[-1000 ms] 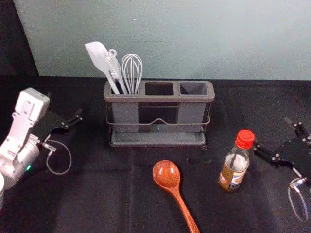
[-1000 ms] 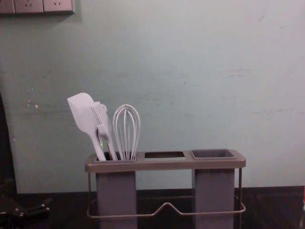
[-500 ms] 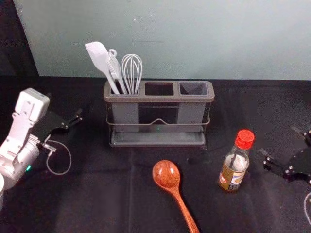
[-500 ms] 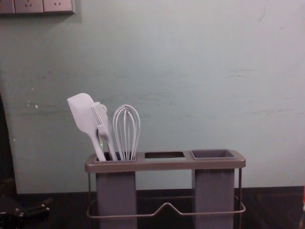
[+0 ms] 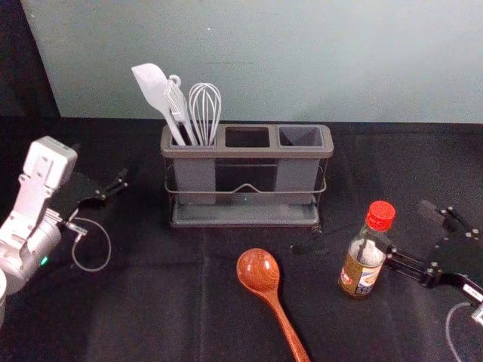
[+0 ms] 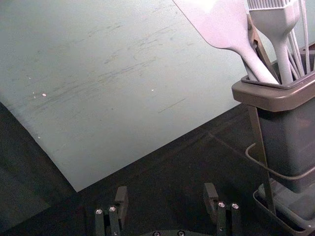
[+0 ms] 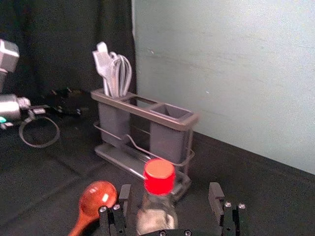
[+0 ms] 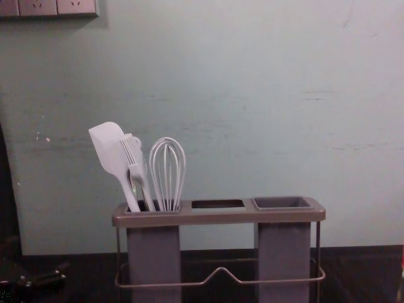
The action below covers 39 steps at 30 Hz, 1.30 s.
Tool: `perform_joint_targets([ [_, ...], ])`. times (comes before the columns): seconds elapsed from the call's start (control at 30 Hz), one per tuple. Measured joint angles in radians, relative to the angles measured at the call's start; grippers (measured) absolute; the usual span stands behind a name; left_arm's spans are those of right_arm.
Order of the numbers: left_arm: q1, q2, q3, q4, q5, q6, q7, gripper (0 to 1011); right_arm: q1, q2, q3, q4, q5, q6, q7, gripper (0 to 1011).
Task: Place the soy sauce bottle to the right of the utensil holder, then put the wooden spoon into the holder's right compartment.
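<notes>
Utensil holder [image 5: 249, 153], one, dark grey, three-part, with wire rail and lower tray, standing on the black-covered surface [image 5: 151, 317]; its left compartment contains a pale spatula [image 5: 156, 90], a brush [image 5: 178, 108] and a whisk [image 5: 204, 113], all heads up. Soy sauce bottle [image 5: 364, 260], one, red-capped, labelled, upright on the surface, nearer the robot than the holder and slightly beyond its right end. Wooden spoon [image 5: 259, 271], one, reddish brown, lying on the surface in front of the holder and left of the bottle, bowl towards the holder, handle running to the near edge of the head view. Right claw [image 5: 407, 231], one, black, at the bottle's right side, fingers spread wide, holding nothing; in the right wrist view the bottle appears between the two fingers, with a visible gap on each side. Left claw [image 5: 123, 179], one, black, parked well to the left of the holder, fingers likewise wide apart, nothing held. Wall sockets [image 8: 77, 6], pale, high on the green-grey wall [image 8: 221, 88], left side of the chest view.
</notes>
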Motion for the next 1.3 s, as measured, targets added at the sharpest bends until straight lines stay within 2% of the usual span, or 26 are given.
perform_joint_targets([
  [0.27, 0.0, 0.0, 0.0, 0.0, 0.0, 0.0, 0.0, 1005, 0.086, -0.068, -0.061, 0.058, -0.001, -0.004, 0.054, 1002],
  [0.5, 0.0, 0.0, 0.0, 0.0, 0.0, 0.0, 0.0, 1005, 0.159, -0.158, -0.105, 0.139, -0.066, -0.039, 0.051, 1002],
  [0.73, 0.0, 0.0, 0.0, 0.0, 0.0, 0.0, 0.0, 1005, 0.174, -0.208, -0.109, 0.171, -0.098, -0.061, 0.039, 1002],
  [1.1, 0.0, 0.0, 0.0, 0.0, 0.0, 0.0, 0.0, 1005, 0.169, -0.241, -0.089, 0.183, -0.1, -0.075, 0.064, 1002],
  [1.3, 0.0, 0.0, 0.0, 0.0, 0.0, 0.0, 0.0, 1005, 0.166, -0.254, -0.079, 0.184, -0.102, -0.07, 0.08, 906],
])
